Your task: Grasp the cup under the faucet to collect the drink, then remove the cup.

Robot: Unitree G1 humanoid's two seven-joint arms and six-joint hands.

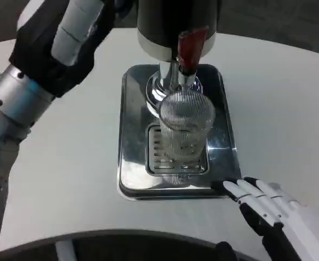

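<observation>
Your right hand point(268, 204) hovers high over the near right corner of the steel drip tray point(132, 163), fingers point(241, 187) stretched out flat and a little apart, grasping nothing; their tips are well above the tray's rim. Your left hand point(67, 38) is raised high at the upper left, up beside the dispenser body point(165, 24), its black palm and white fingers turned away; it is open, but you cannot tell whether it presses anything there.

The ribbed clear cup point(185, 128) stands upright on the slotted grate point(176, 157) in the middle of the tray, directly below the chrome faucet point(173, 81) and its red lever point(191, 49). Whether any drink is in the cup is hard to tell through the ribbing.

Here is the risk as it looks from this moment: the cup is tall, light and ribbed, and your right hand would approach it from higher up and to the side. Fingers arriving flat could strike the wall and tip it, or push it off the grate and out from under the spout, sending any flow into the tray. A closing hand could also catch on the tray's raised rim. And if the left arm shifts the lever while the cup is unheld, the drink may miss it.
</observation>
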